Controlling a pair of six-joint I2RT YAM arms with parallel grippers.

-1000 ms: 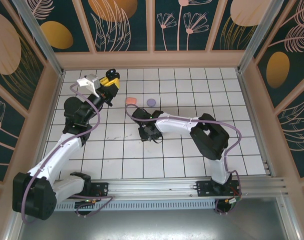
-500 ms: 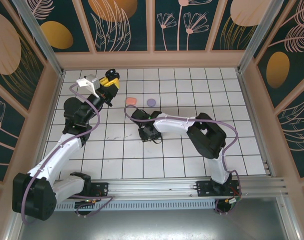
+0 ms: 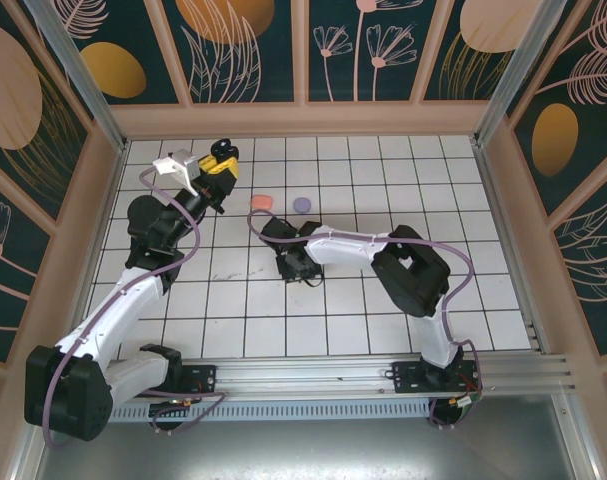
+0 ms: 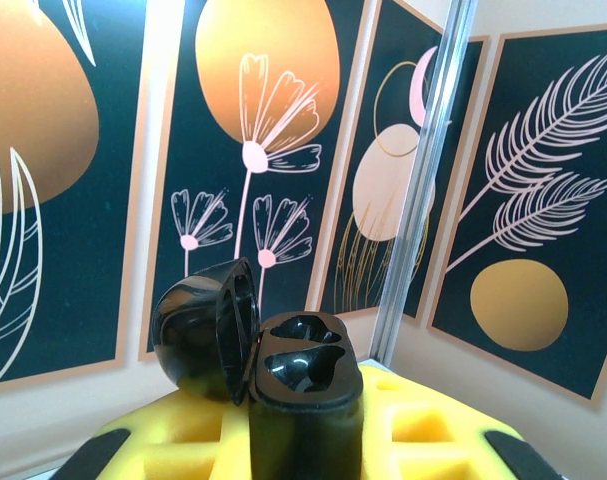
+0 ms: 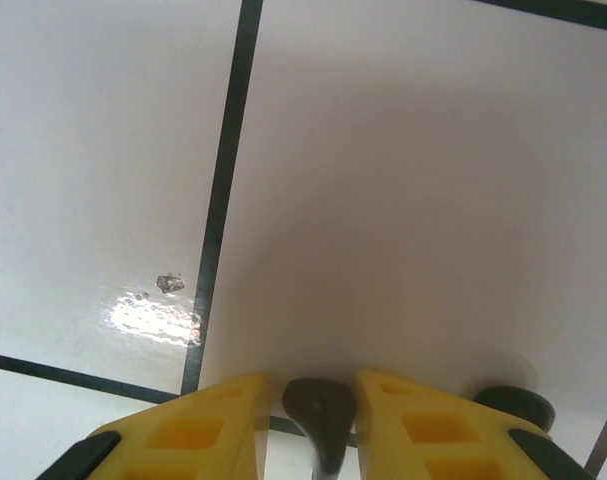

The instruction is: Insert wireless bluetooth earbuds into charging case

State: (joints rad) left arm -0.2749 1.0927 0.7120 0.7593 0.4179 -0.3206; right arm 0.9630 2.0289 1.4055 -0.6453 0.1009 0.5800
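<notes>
**A:** While your left end effector (image 3: 221, 165) sits in the upper left of the overhead view, what does it carry?

**B:** It is clamped tight on the black case (image 4: 305, 390), which stands upright. The lid (image 4: 203, 330) is swung open to the left and both sockets are empty.

**A:** And your right end effector (image 3: 301, 268)?

**B:** It is low on the desk (image 5: 433, 200), mid-frame overhead. Its yellow fingers (image 5: 223, 420) stand narrowly either side of a black earbud (image 5: 320, 405) at the bottom of the wrist frame. You cannot tell whether they pinch it. A salmon case (image 3: 262, 201) and a lavender case (image 3: 302, 204) sit side by side just above.
</notes>
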